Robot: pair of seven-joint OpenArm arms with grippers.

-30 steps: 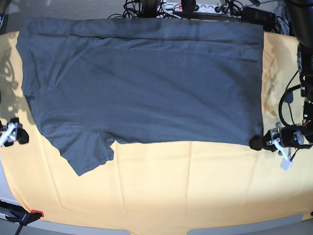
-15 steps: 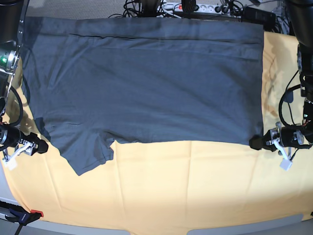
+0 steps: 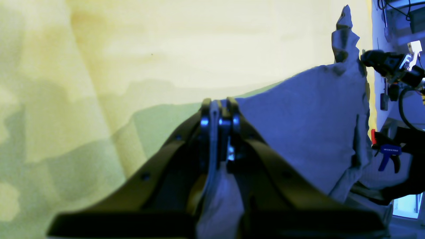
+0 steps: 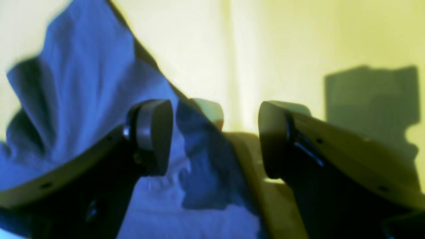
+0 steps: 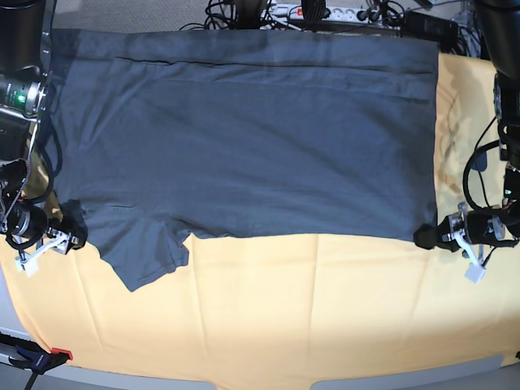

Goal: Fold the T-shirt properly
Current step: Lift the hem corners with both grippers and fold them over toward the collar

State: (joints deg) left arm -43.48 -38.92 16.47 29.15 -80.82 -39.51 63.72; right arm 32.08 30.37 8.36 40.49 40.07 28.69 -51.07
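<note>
**Soft shirt on a yellow table**

A yellow cloth [image 5: 268, 317] covers the table, with cables behind. The T-shirt [image 5: 244, 138] lies spread flat across the far half. It looks soft, light and floppy, so it will sag and wrinkle when lifted. The left gripper [image 5: 426, 236] is pinching its near corner. The right gripper [image 4: 215, 132] is spread wide at the sleeve edge, holding nothing. Corners and hems look best to grab.

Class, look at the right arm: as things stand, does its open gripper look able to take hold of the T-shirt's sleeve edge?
Probably yes. The right gripper is open at the T-shirt, with cloth already between its fingers and nothing blocking.
</note>
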